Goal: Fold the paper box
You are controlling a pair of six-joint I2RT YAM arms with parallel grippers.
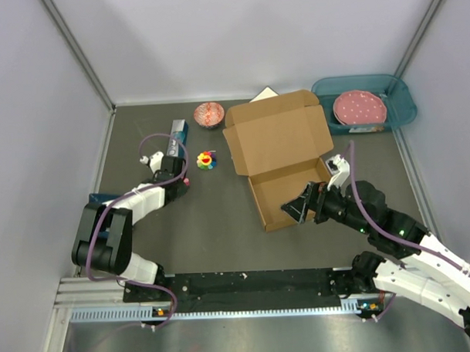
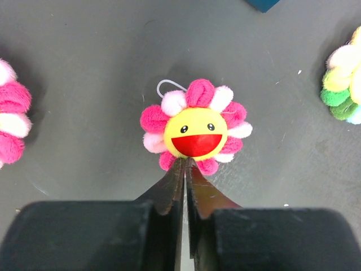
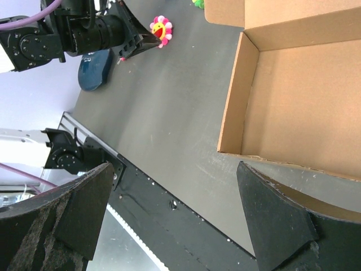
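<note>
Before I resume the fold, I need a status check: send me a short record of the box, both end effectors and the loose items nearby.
paper box: lid open, tray side walls standing
left end effector: shut, tips at the lower petals of the pink flower plush; cannot tell whether a petal is pinched
right end effector: open, at the box's near wall, holding nothing
other items: rainbow plush, red bowl, teal bin holding a dotted plate

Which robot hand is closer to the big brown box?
The right hand. It sits open at the near edge of the box. The left hand is away on the box's left, shut, beside a pink flower toy.
</note>
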